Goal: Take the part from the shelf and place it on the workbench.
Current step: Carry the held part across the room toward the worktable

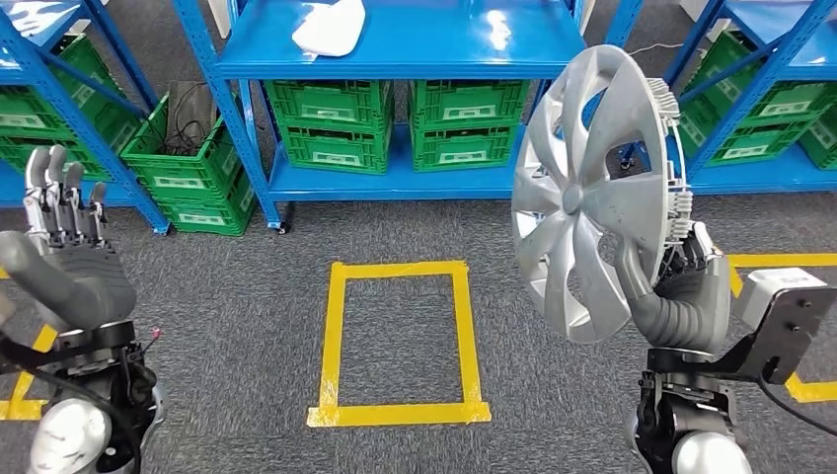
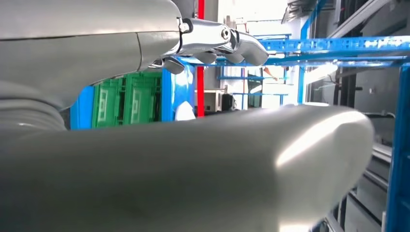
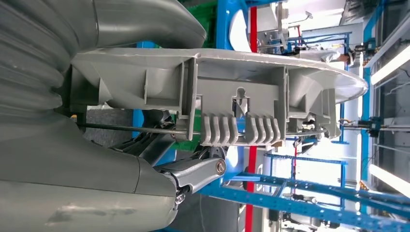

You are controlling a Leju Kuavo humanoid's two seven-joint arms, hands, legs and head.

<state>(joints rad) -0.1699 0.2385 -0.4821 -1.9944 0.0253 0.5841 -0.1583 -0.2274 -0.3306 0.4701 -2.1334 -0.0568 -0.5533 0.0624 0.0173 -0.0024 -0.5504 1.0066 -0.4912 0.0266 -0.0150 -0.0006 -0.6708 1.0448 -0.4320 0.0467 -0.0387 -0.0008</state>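
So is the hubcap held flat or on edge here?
On edge: the hubcap stands upright, face toward the camera, with the right hand gripping its right-side rim.

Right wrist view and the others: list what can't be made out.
- Right hand, head view: fingers hidden behind the wheel cover.
- Wheel cover, right wrist view: seen edge-on, face hidden.
- White part on the shelf: cut off by the picture's edge.
- Left hand, left wrist view: thumb blocks the surroundings.

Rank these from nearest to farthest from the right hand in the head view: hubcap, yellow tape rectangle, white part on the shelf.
1. Hubcap: held in the right hand.
2. Yellow tape rectangle: floor, centre.
3. White part: top shelf, far back.
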